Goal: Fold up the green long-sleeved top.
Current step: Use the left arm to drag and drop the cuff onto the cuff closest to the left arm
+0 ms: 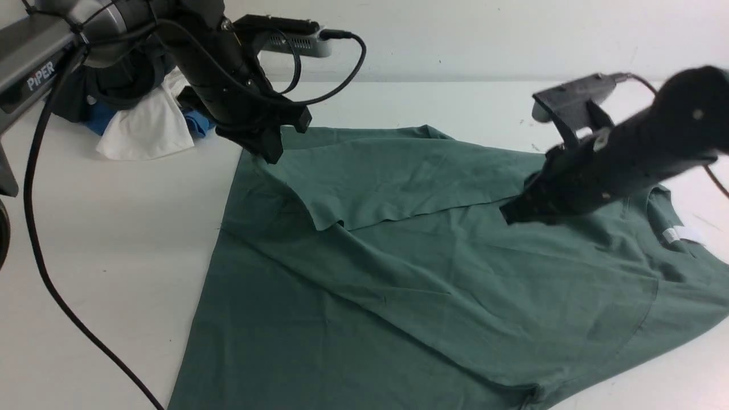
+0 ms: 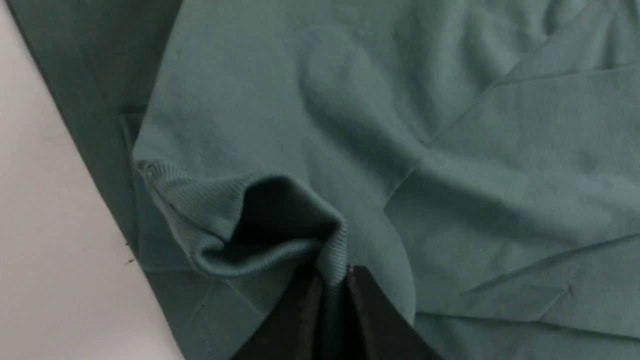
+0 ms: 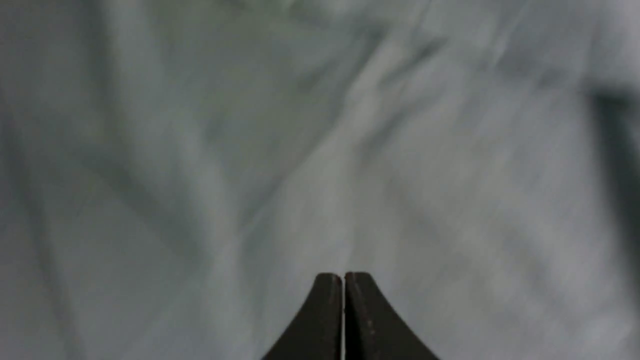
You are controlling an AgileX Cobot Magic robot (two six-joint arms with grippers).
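The green long-sleeved top (image 1: 433, 285) lies spread on the white table (image 1: 102, 228), its neck with a white label (image 1: 678, 234) at the right. One sleeve (image 1: 387, 182) is folded across the body. At the far left corner of the top, my left gripper (image 1: 267, 151) is shut on that sleeve's ribbed cuff (image 2: 225, 220). In the left wrist view the cuff rim is pinched in the left gripper (image 2: 332, 280). My right gripper (image 1: 512, 215) hovers over the top near the neck. In the blurred right wrist view the right gripper (image 3: 343, 277) is shut with nothing in it.
A pile of black, white and blue garments (image 1: 142, 122) sits at the back left of the table. A black cable (image 1: 51, 285) trails down the left side. Bare table shows left of the top and behind it.
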